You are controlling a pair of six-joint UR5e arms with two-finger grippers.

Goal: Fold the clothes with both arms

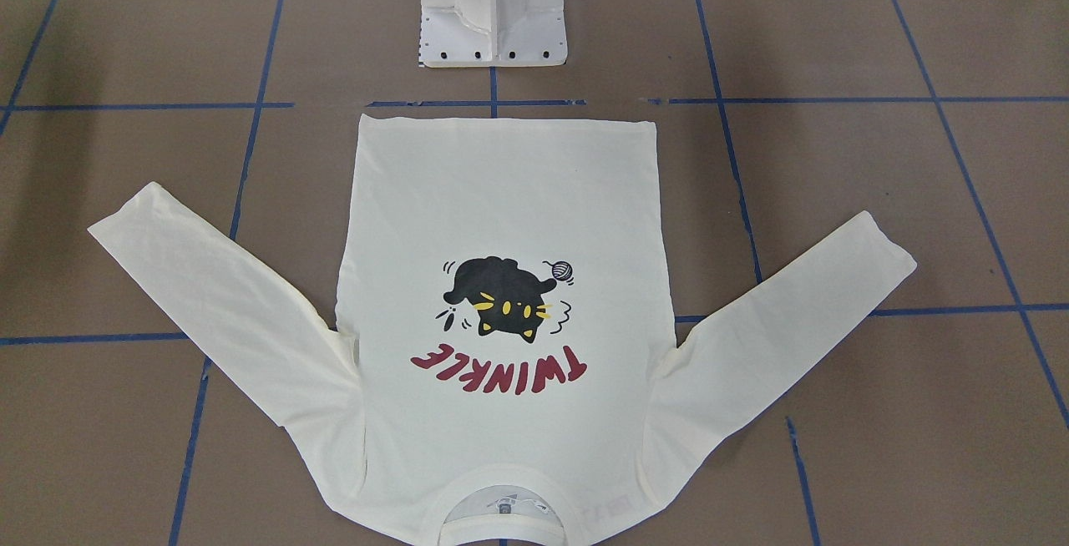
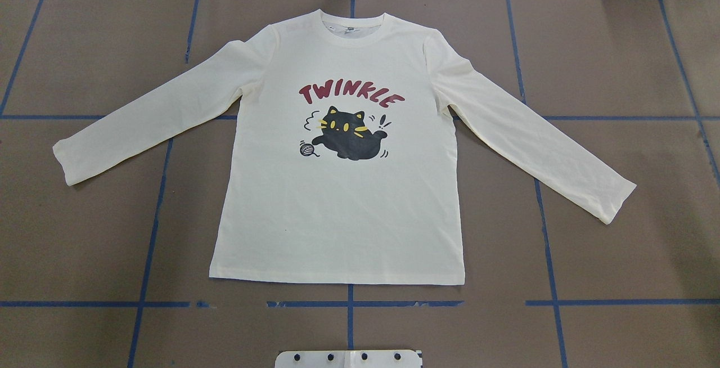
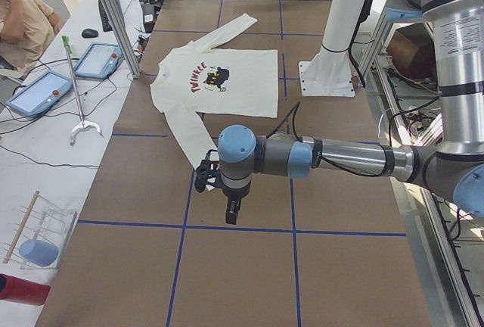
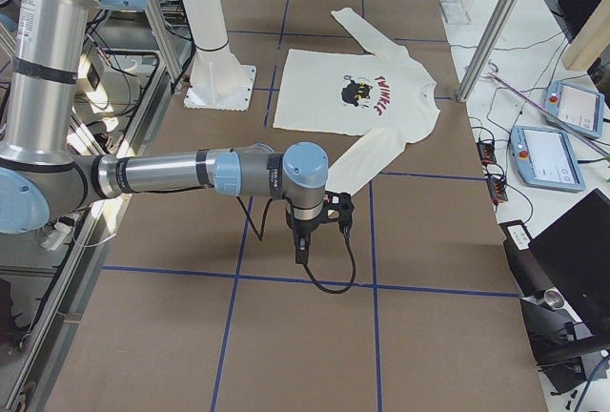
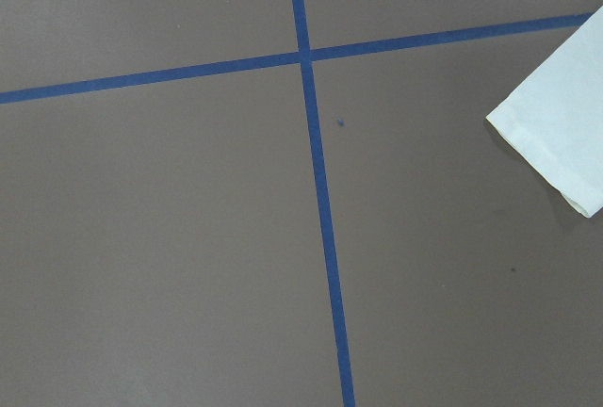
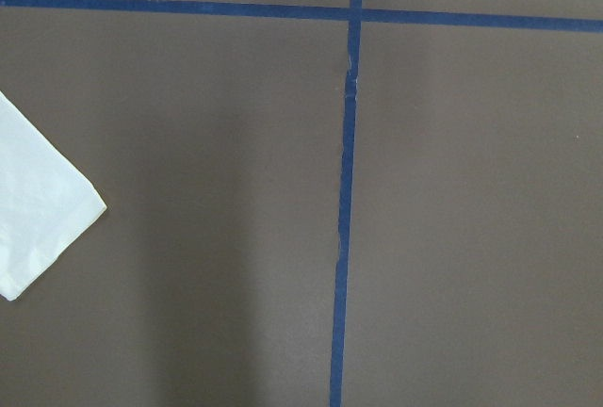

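Folding hasn't been started yet, as far as can be judged: one T-shirt point(image 2: 337, 205) is laid flat, print up, in the middle of the counter point(image 2: 84, 244), its two sleeves point(image 2: 157, 109) spread. Two grippers are counted, left gripper point(image 3: 233, 212) and right gripper point(image 4: 301, 252), each held just off a cuff point(image 5: 556, 138); open or closed can't be told. Next, both cuffs probably need to be pinched and carried inward.

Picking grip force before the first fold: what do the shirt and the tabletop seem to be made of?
Shirt: thin matte knit, likely cotton; it lies limp and flat with soft hems. Tabletop: matte brown sheet, perhaps paper or cardboard, showing no glare; marked with blue tape lines.
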